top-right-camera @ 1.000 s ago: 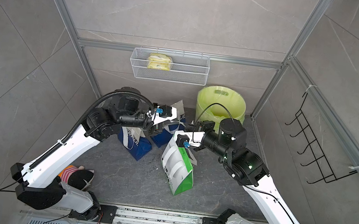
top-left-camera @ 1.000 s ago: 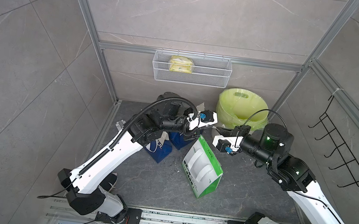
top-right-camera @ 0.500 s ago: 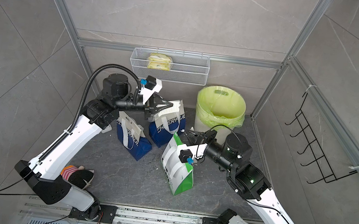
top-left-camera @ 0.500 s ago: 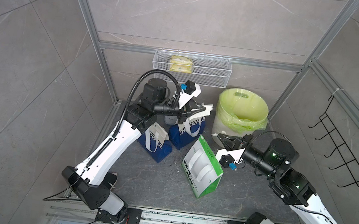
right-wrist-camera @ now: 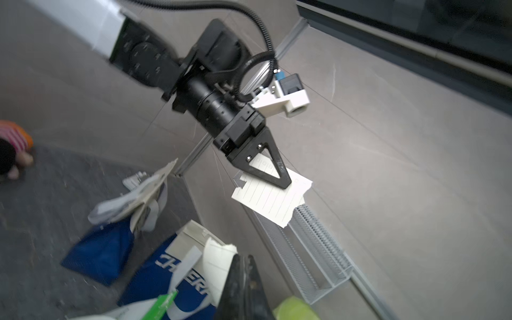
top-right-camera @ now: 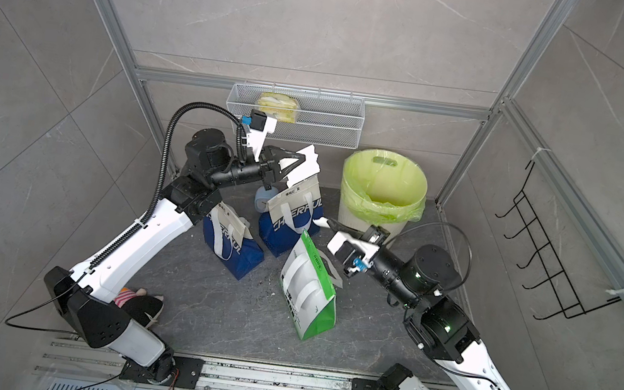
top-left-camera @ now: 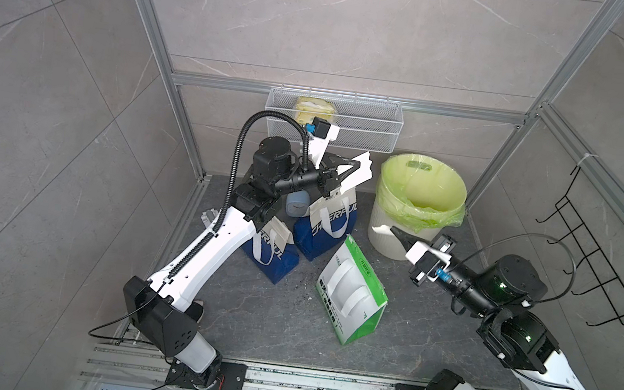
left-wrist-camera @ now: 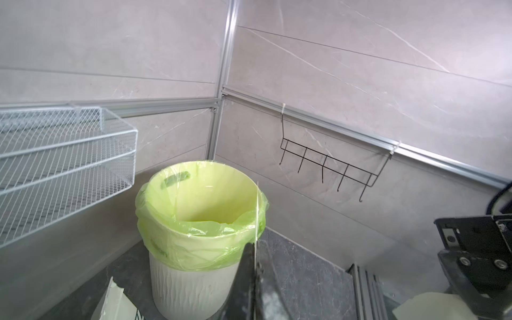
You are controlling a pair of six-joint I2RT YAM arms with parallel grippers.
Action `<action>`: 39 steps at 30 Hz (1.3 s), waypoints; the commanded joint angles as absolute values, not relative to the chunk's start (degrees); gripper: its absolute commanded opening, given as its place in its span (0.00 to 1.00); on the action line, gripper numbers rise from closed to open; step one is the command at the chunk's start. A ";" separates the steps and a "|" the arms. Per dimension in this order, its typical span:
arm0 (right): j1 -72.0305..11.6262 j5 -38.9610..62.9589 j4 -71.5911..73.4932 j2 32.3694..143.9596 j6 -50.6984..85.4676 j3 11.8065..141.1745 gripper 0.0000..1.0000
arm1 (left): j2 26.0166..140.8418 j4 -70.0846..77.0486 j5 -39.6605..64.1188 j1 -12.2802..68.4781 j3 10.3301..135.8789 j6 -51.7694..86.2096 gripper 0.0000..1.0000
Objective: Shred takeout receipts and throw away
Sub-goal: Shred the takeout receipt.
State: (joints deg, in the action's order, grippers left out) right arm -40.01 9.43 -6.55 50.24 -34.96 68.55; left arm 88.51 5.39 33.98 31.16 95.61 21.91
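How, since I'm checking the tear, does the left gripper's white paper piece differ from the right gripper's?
Size: the left gripper's lined white receipt piece shows a broad sheet; the right gripper's white receipt piece shows only a small scrap past the fingers.
Height: the left piece is held high above the blue-and-white paper bag; the right piece is held about as high, beside the green-lined white bin.
Both have ragged edges and are pinched shut.

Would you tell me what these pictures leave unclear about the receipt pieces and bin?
Receipt piece in left gripper: print blurred, right wrist view.
Bin floor: behind its near rim, left wrist view.
Scrap in right gripper: partly behind fingers, right wrist view.
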 commanded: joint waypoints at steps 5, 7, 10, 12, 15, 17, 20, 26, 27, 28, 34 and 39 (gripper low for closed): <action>-40.17 -6.96 -8.00 60.41 12.25 82.06 0.00 | 88.94 23.55 27.98 31.28 90.87 54.29 0.00; -40.17 -7.23 -11.38 63.17 17.55 85.51 0.00 | 89.19 29.79 28.52 31.57 88.62 59.90 0.00; -39.95 -7.11 -16.22 66.74 26.19 89.99 0.00 | 89.38 35.49 28.18 32.45 86.62 63.94 0.00; -39.66 -5.94 -18.23 68.70 30.75 92.17 0.00 | 89.38 36.50 27.32 33.24 85.67 64.71 0.01; -39.25 -6.01 -22.90 71.91 36.22 96.37 0.00 | 89.60 38.22 26.58 34.49 84.58 66.27 0.01; -38.79 -7.18 -27.72 74.06 38.98 99.48 0.00 | 89.74 41.54 25.99 35.04 83.27 68.64 0.01; -38.07 -8.73 -32.60 75.99 43.23 101.94 0.00 | 89.82 46.37 23.16 35.73 80.83 72.72 0.03; -37.53 -11.07 -36.53 76.81 46.15 103.18 0.00 | 89.43 48.58 21.20 36.63 78.89 74.33 0.05; -37.53 -11.27 -36.52 76.82 46.14 103.10 0.00 | 89.30 48.78 20.73 36.82 78.56 74.33 0.06; -37.57 -11.34 -36.56 76.81 46.23 103.06 0.00 | 89.30 48.78 20.45 37.07 78.40 74.38 0.07; -37.53 -10.58 -35.13 76.93 46.23 102.85 0.00 | 89.74 48.87 21.08 37.88 78.40 74.41 0.13; -37.53 -9.33 -32.26 75.69 45.82 101.25 0.00 | 89.47 47.13 20.58 38.01 78.16 73.31 0.16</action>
